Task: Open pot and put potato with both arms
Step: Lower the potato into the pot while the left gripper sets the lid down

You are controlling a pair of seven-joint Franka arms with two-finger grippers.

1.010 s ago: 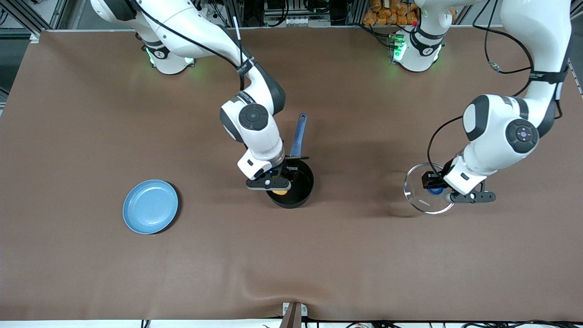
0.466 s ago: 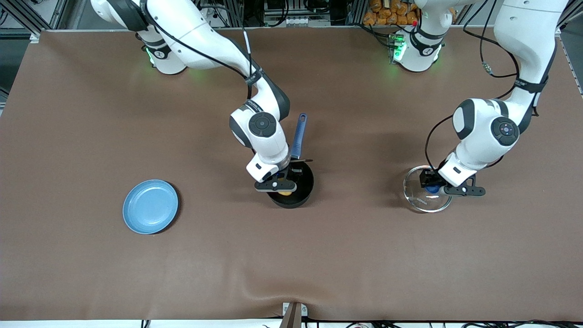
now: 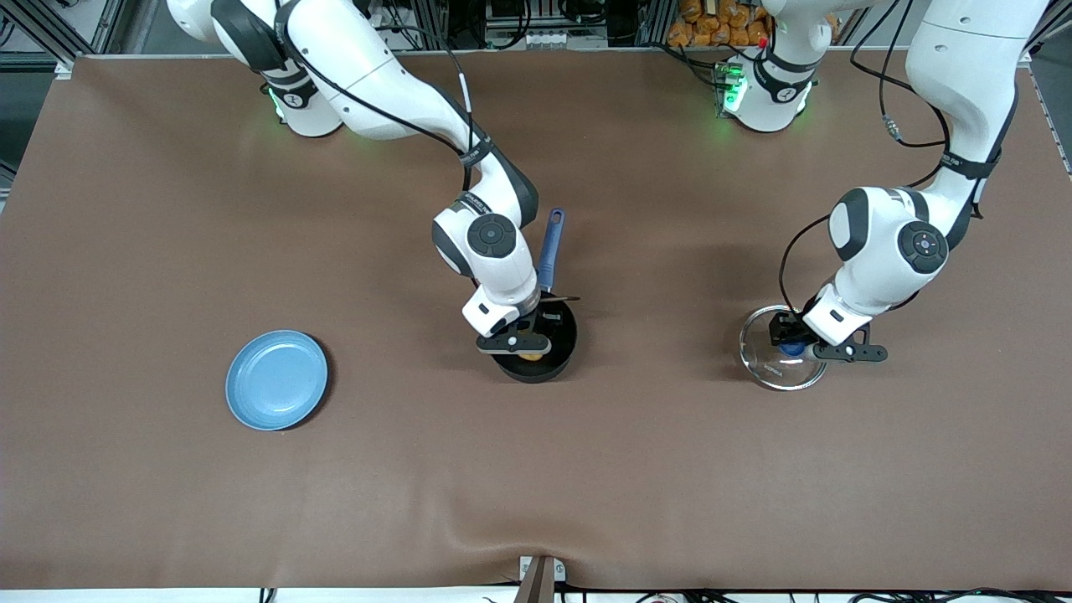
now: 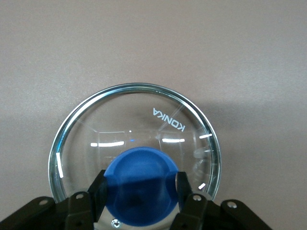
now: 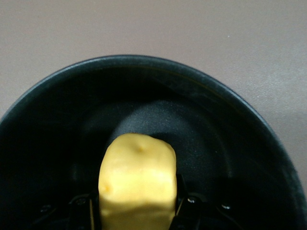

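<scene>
Brown tabletop (image 3: 167, 209): our right claw (image 3: 529, 345) grips the potato (image 5: 137, 184) inside the pot (image 3: 559, 356), handle (image 3: 549, 247) pointing toward the bases; our left claw (image 3: 794, 345) clamps the lid's knob (image 4: 140, 187).

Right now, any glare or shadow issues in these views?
Left wrist view: bright streaks of glare on the glass lid, yet its lettering stays readable. Right wrist view: the pot interior is very dark, while the potato is well lit. Front view: even light, soft arm shadows on the table.

"KONKA" on the glass lid (image 4: 144, 124)
</scene>
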